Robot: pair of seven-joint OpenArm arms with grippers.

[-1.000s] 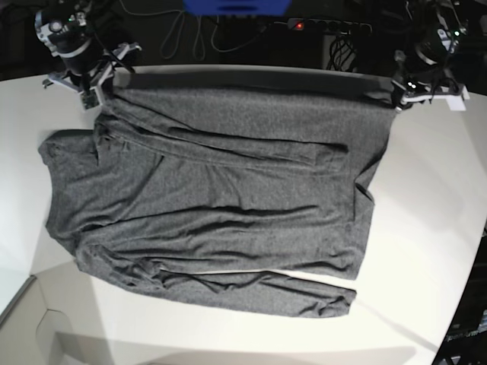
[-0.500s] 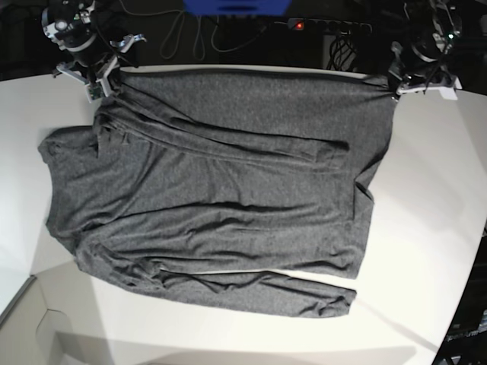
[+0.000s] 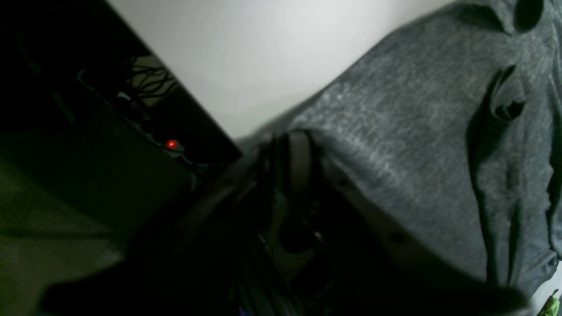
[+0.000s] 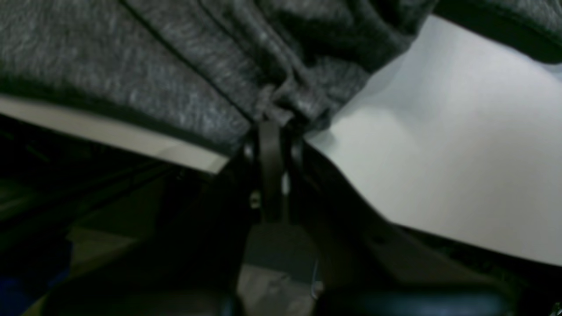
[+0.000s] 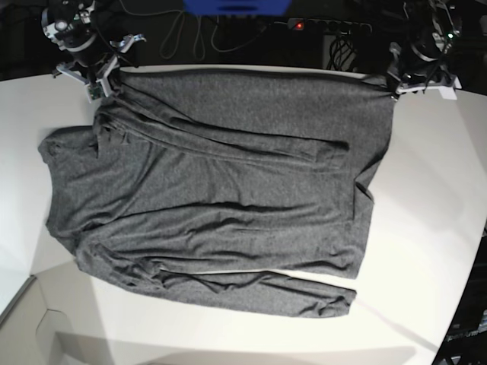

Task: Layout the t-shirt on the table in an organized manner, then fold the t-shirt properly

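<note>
The dark grey t-shirt [image 5: 221, 190] lies spread across the white table [image 5: 426, 213], with a sleeve folded over its upper part and a wrinkled band along the near edge. My right gripper [image 5: 101, 85] holds the far-left corner. In the right wrist view its fingers [image 4: 272, 125] are shut on bunched t-shirt [image 4: 131, 66] cloth at the table [image 4: 439, 153] edge. My left gripper [image 5: 393, 85] sits at the far-right corner. In the left wrist view that gripper [image 3: 290, 145] is dark and blurred against the t-shirt [image 3: 417, 131] edge, so its hold is unclear.
The table's far edge runs just behind both grippers. Beyond it are dark floor, cables and a power strip with a red light [image 5: 299, 25], and a blue object [image 5: 236, 6]. A lower ledge shows at the near left [image 5: 23, 312].
Both arms have moved back toward the far edge, drawing the shirt's far hem straighter and closer to that edge. The rest of the shirt has not shifted.
</note>
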